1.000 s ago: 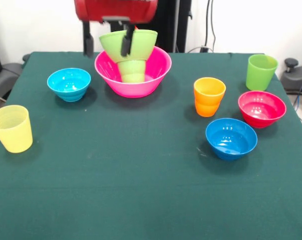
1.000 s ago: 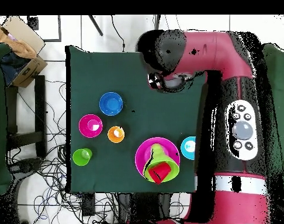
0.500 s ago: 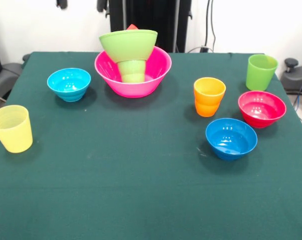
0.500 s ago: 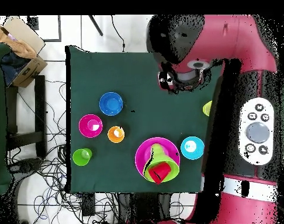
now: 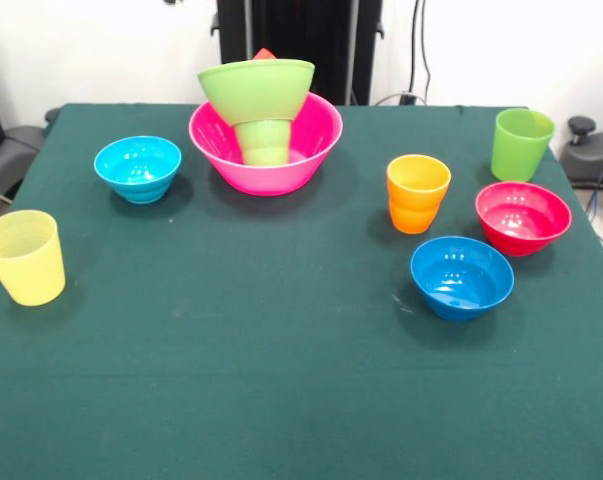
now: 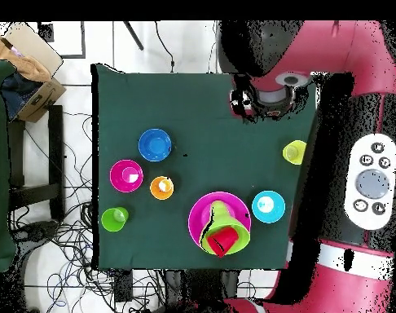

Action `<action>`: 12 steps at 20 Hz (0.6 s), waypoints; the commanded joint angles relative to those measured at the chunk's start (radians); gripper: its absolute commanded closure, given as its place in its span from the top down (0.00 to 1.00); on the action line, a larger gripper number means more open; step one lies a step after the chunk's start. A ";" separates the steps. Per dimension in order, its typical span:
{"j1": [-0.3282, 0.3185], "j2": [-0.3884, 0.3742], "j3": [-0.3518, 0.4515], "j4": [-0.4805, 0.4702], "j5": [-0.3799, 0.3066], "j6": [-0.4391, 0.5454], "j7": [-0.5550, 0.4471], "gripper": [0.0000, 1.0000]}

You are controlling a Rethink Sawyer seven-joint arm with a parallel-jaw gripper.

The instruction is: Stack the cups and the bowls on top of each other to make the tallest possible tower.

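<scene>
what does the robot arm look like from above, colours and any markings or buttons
In the overhead view the arm has thick rounded red segments with black joints. A pale oval panel on one link carries round buttons. The gripper end is a dark cluster with a silvery ring beside it; its fingers are too indistinct to describe.

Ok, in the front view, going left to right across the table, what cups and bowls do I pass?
Pale yellow plastic cup → light blue plastic bowl → large pink plastic bowl holding the stacked tower → orange plastic cup → darker blue plastic bowl. The magenta bowl and lime green cup at far right overlap in position, so I left them out.
</scene>
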 commanded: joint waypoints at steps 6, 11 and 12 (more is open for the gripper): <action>0.021 0.208 0.142 -0.111 0.073 -0.148 -0.115 1.00; 0.051 0.231 0.144 -0.170 0.081 -0.121 -0.109 1.00; 0.061 0.243 0.145 -0.202 0.070 -0.091 -0.109 1.00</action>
